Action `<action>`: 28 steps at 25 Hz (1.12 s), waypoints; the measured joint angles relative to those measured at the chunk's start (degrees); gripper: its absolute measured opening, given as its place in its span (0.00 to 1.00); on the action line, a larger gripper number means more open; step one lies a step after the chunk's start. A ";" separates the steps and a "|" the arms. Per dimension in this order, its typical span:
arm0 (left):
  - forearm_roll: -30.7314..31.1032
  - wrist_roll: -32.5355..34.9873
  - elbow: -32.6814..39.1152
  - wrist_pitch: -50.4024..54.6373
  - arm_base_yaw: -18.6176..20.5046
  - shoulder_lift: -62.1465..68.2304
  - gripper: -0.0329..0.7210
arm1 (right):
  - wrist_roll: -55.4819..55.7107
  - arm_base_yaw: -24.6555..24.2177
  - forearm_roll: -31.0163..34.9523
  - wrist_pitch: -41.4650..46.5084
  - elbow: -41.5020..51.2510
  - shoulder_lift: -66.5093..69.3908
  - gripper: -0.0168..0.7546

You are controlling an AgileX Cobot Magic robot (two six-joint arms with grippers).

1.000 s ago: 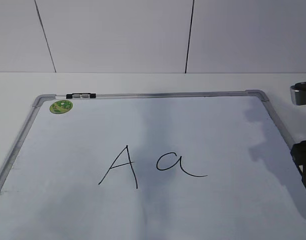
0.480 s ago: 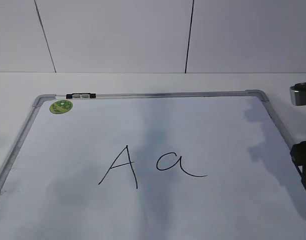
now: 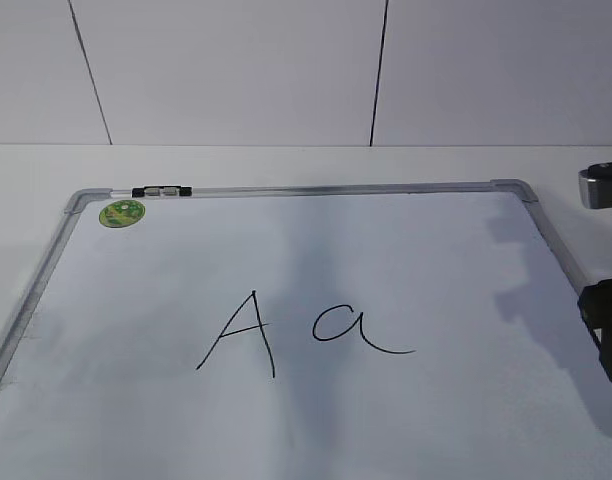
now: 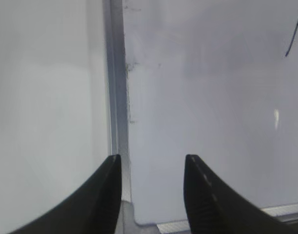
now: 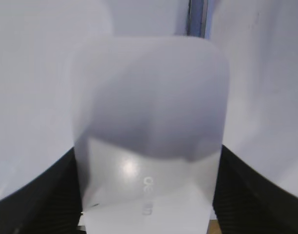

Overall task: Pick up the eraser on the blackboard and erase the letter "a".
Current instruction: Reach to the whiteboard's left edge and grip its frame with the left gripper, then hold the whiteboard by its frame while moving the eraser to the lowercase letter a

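The blackboard is a white board in a grey frame lying flat on the table. The letter "a" is written in thin black cursive near the board's middle. My right gripper is shut on the eraser, a white rounded block with grey lettering that fills the right wrist view. In the exterior view the eraser's end shows at the right edge, above the board's right frame and well right of the "a". My left gripper is open and empty over the board's near left corner.
A taller capital "A" stands just left of the "a". A round green sticker and a small black-and-white clip sit at the board's far left corner. A white wall with dark seams rises behind the table.
The eraser end at the right edge and the dark right gripper below it have stayed in place. The writing is unchanged.
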 joint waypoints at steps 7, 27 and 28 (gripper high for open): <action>1.85 1.69 -9.87 -3.88 0.00 14.41 0.47 | -0.03 0.00 0.21 -0.39 0.00 0.00 0.74; 2.48 4.66 -15.44 -13.71 0.00 38.26 0.40 | -0.03 0.00 0.21 -1.65 0.00 0.00 0.74; 2.48 4.66 -15.44 -14.17 0.00 38.42 0.39 | -0.13 0.00 0.21 -1.75 0.00 0.00 0.74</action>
